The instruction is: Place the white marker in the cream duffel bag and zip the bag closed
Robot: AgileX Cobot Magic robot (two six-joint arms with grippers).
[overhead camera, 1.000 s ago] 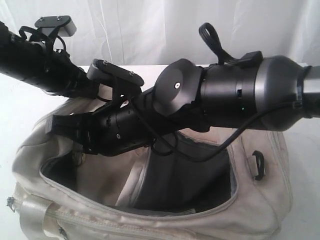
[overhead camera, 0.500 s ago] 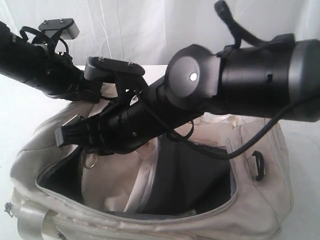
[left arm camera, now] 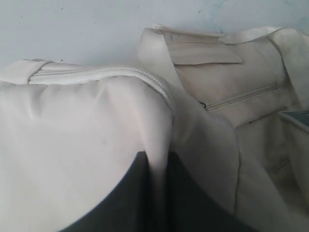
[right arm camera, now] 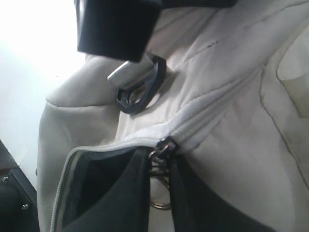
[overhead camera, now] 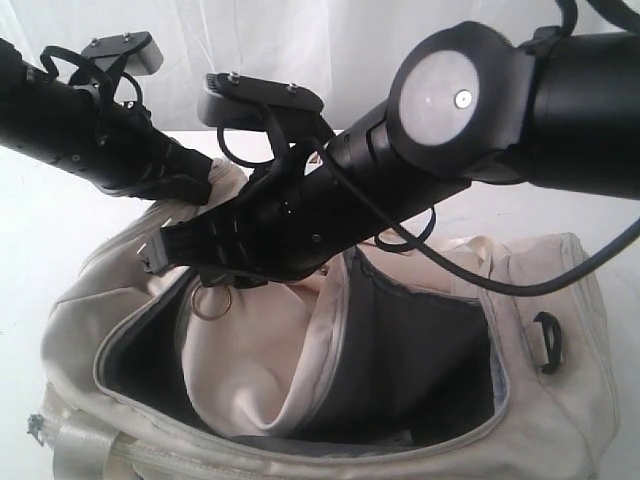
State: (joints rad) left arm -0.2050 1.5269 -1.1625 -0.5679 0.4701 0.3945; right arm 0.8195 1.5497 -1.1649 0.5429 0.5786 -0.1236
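White table (overhead camera: 40, 230), bag (overhead camera: 560, 420) gaping open mid-frame; my left gripper (left arm camera: 153, 160) is pinching its fabric, my right gripper (right arm camera: 159, 162) is clamped on the zip pull (right arm camera: 163, 144).

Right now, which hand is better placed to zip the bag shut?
Right. The right hand is shut on the zipper pull at one end of the open cream duffel bag. The left hand only pinches a fold of its fabric.
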